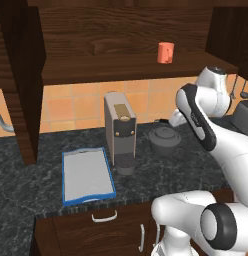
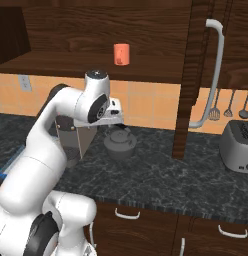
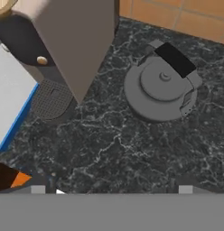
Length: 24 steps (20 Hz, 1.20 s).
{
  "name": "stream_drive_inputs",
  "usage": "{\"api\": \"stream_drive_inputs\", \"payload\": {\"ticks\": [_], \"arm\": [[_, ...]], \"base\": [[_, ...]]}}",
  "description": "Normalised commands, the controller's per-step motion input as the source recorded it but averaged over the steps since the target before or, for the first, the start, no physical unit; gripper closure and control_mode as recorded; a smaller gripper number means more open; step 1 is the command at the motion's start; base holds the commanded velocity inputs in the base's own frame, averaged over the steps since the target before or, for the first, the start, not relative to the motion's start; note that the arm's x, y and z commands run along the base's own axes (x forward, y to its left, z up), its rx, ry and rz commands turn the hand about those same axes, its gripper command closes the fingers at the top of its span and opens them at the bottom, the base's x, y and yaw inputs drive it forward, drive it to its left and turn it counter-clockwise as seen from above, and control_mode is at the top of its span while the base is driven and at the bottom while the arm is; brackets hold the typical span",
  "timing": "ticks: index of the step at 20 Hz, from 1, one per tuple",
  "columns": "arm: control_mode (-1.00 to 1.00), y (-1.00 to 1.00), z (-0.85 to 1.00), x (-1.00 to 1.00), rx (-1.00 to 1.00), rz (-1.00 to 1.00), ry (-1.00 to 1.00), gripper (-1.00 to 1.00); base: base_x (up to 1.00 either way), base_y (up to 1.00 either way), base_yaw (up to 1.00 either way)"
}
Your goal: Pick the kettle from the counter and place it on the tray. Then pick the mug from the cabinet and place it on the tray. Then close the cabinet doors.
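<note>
While the kettle (image 3: 161,88) sat on the bench (image 3: 114,144) beside the coffee machine (image 1: 119,131), apart from the tray (image 1: 87,176), we held the tool (image 3: 111,189) released above it, apparently untouched. Step one: descend, centre on the handle, clench.

A dark grey kettle (image 3: 161,88) with a black handle sits on the black-grey speckled desk (image 3: 114,149), beside a beige-grey coffee machine (image 1: 120,131) and a light grey, blue-rimmed tray (image 1: 87,175), while an orange-red mug (image 1: 165,52) stands in the dark brown wood-grain cabinet (image 1: 111,40) above orange wall tiles (image 1: 71,107).
</note>
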Motion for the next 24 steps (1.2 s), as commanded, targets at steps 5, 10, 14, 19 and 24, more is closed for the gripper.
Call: {"api": "stream_drive_inputs", "payload": {"ticks": [5,10,14,19,24], "arm": [[-1.00,-0.40,-0.12,0.34,0.03,-0.02,-0.16,-1.00],[-1.00,-0.28,-0.12,0.22,0.01,0.00,-0.01,-1.00],[-1.00,-0.12,-0.28,0.52,0.07,0.00,-0.08,-1.00],[-1.00,-0.09,-0.27,0.56,0.06,0.00,-0.01,-1.00],[-1.00,-0.05,-0.23,0.58,0.03,0.01,0.00,-1.00]], "base": [[0.00,0.00,0.00],[0.00,0.00,0.00],[0.00,0.00,0.00],[0.00,0.00,0.00],[0.00,0.00,0.00]]}}
